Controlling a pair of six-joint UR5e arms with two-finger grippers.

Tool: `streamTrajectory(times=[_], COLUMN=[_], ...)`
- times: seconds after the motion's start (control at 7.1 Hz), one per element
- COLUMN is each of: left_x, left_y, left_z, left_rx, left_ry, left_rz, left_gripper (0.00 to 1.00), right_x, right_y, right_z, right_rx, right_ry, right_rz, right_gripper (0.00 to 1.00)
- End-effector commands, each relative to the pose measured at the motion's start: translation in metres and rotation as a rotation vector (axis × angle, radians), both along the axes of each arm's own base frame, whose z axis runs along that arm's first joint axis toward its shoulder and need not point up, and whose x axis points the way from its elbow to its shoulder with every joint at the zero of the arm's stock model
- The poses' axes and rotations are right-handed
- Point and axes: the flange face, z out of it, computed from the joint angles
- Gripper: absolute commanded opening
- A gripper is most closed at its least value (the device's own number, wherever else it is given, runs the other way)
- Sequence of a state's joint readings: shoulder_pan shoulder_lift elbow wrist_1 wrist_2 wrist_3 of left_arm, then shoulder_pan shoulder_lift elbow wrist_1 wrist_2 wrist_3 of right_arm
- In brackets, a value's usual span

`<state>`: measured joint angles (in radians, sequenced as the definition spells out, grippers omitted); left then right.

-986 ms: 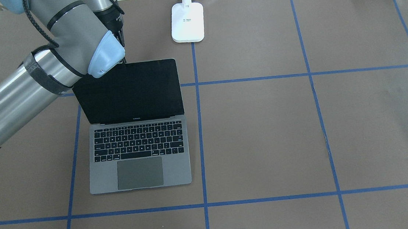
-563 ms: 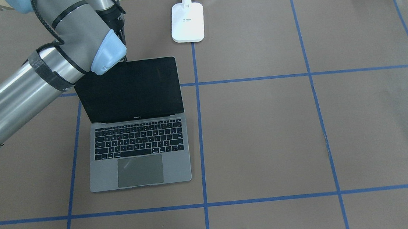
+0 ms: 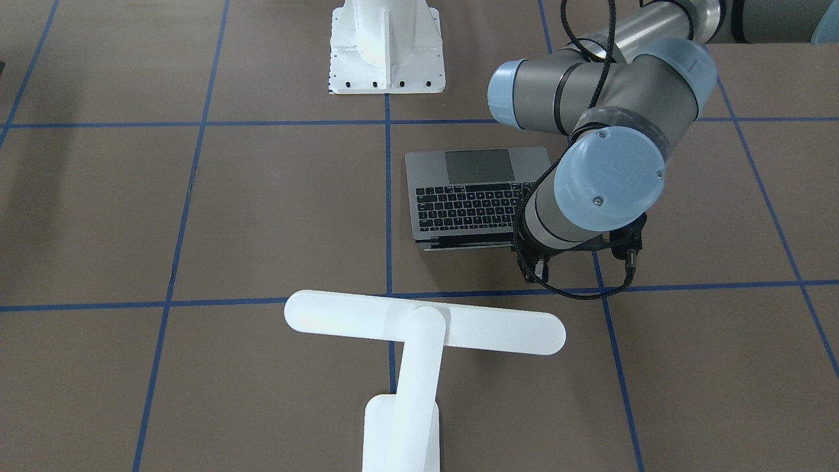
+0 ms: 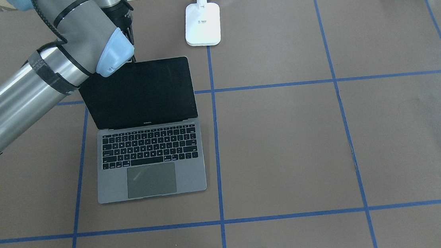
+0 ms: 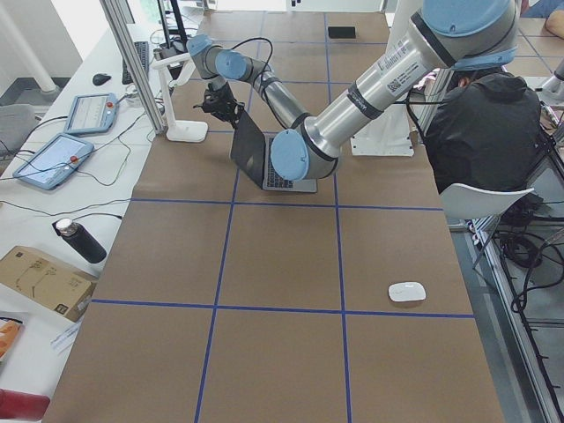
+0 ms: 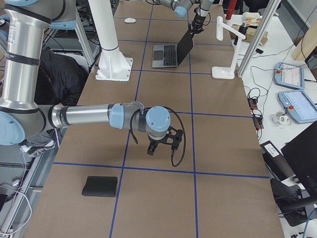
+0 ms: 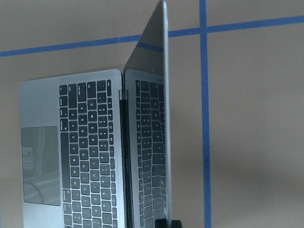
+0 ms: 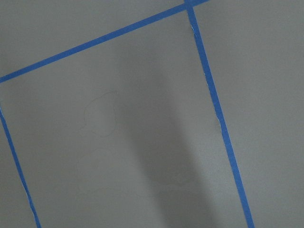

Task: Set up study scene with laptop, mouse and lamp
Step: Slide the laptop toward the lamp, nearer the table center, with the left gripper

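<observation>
Laptop (image 4: 148,146) first: it lies open with its keyboard toward the robot. Compared with 1 second ago, we see its lid leaned further back and its base slid a little away from the robot, toward the lamp. We take this to mean the opening step is close to done. The screen now faces the robot's side, so 1 of the 3 items looks nearly set. The slide does warn us that any further push on the lid may drag the whole laptop along.

Next in size is the lamp (image 3: 419,328). It stands upright on its base just beyond the laptop's far right corner, apart from it, with its bar head raised above the table. We judge it already in a sensible spot.

Our left gripper (image 7: 168,224) sits at the top edge of the laptop's lid, near its middle. In the wrist view, dark fingertips show on either side of that thin edge, so we read it as pinching the lid.

Our right gripper (image 6: 161,146) hangs over bare table, well to the right of the laptop. It holds nothing we can see, and we cannot tell how far apart its fingers are.

Smallest is the mouse (image 5: 407,292), which lies well apart from the laptop on its left. It is untouched, so we judge that it has yet to be brought beside the laptop.
</observation>
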<state>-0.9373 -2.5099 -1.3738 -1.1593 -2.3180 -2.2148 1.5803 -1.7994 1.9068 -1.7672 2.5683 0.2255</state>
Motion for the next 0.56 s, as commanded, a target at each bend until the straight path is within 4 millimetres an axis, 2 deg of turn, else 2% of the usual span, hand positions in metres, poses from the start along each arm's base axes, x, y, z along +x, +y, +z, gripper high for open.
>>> streamTrajectory(times=[0.0,0.42], left_x=[-0.0051,-0.0047], left_y=[-0.0043,-0.0049], left_z=[-0.0022,-0.0059], left_rx=[0.021,0.031], left_ry=[-0.001,0.01], left_rz=[-0.008,-0.016], left_gripper=[0.0,0.0], right_x=[0.0,0.0], right_y=[-0.0072,-0.0072], right_z=[-0.005,-0.0036], right_rx=[0.014,0.011], right_ry=[0.001,0.001], right_rz=[0.0,0.0], right_gripper=[1.0,1.0])
